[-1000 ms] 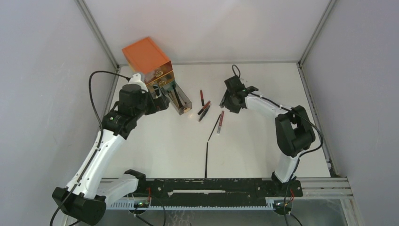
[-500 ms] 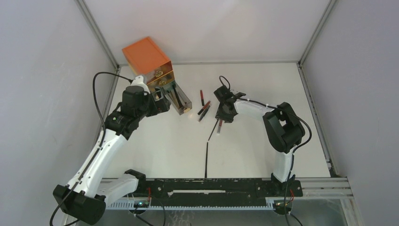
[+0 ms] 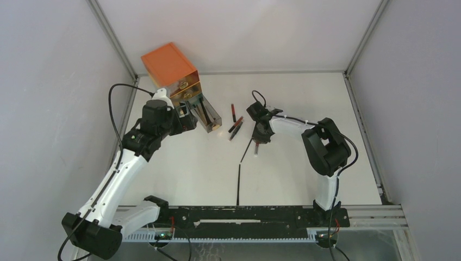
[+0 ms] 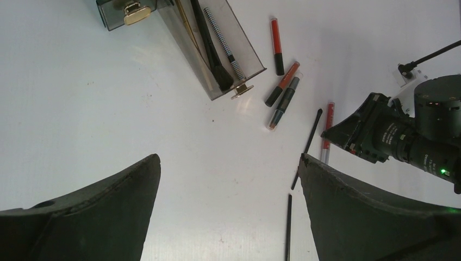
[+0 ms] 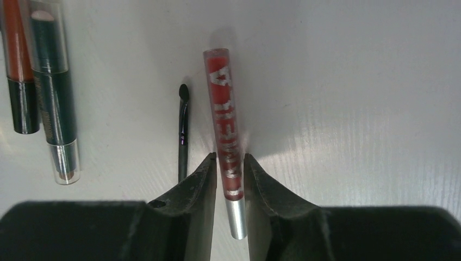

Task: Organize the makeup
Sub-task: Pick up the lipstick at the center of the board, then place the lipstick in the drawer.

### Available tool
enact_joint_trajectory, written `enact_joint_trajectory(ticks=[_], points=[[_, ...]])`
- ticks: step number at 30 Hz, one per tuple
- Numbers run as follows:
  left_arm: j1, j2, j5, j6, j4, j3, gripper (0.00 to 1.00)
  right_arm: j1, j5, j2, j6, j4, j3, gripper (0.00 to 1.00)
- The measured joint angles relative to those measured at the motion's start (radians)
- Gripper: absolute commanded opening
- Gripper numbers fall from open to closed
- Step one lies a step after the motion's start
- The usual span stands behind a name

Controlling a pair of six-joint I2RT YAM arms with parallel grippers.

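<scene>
- Two arms were in view, one gripper each.
- The right gripper (image 5: pixel 229 163) stood nearly closed, a finger on each side of one red gloss tube (image 5: pixel 225 114). The tube lay flat on the white table (image 3: pixel 304 109), not yet gripped, with the fingers around it near its silver cap.
- The left gripper (image 4: pixel 228 212) was spread wide and held nothing. It hung above bare table, in front of the open drawer (image 4: pixel 247 54).
- Six pieces of makeup lay loose on the table, counting the tube between the fingers.
- One thin black applicator (image 5: pixel 183 136) lay just beside the tube and roughly parallel to it. I could not tell whether the left finger touched it.
- Two capped sticks lay side by side and touching, an orange-red stick (image 5: pixel 19 65) and a dark green stick (image 5: pixel 51 98).
- One red tube with a black cap (image 4: pixel 277 38) lay beyond that pair.
- One long black pencil (image 3: pixel 238 185) lay apart from the rest, nearer the arm bases.
- The open drawer held three items, one black brush (image 4: pixel 212 54), one checked pencil (image 4: pixel 223 38) and one thin golden stick (image 4: pixel 187 27).
- One orange box (image 3: pixel 168 65) stood at the far left corner, and the drawer was pulled out from it.
</scene>
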Motion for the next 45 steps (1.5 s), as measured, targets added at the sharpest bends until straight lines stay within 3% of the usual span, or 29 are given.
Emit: enact_joint_trajectory(ticks=[9,20,26,35,40,45], points=[[0.0,0.002,0.0,0.0,0.002,-0.01,1.0,0.002,-0.002,0.003,-0.017,0.013,-0.001,0.03],[0.004,-0.008,-0.063,0.002,-0.005,-0.01,1.0,0.031,-0.084,-0.126,-0.1,0.073,0.004,0.0],[0.079,-0.071,-0.083,0.002,-0.008,-0.026,1.0,0.081,-0.159,-0.04,-0.195,0.108,0.285,0.0],[0.126,-0.14,-0.09,-0.001,-0.011,-0.09,1.0,0.117,-0.221,0.334,-0.299,-0.01,0.879,0.05],[0.128,-0.14,-0.087,-0.001,-0.012,-0.109,1.0,0.124,-0.212,0.483,-0.343,-0.079,1.059,0.08],[0.132,-0.157,-0.087,-0.003,-0.012,-0.122,1.0,0.124,-0.211,0.546,-0.365,-0.095,1.114,0.11]])
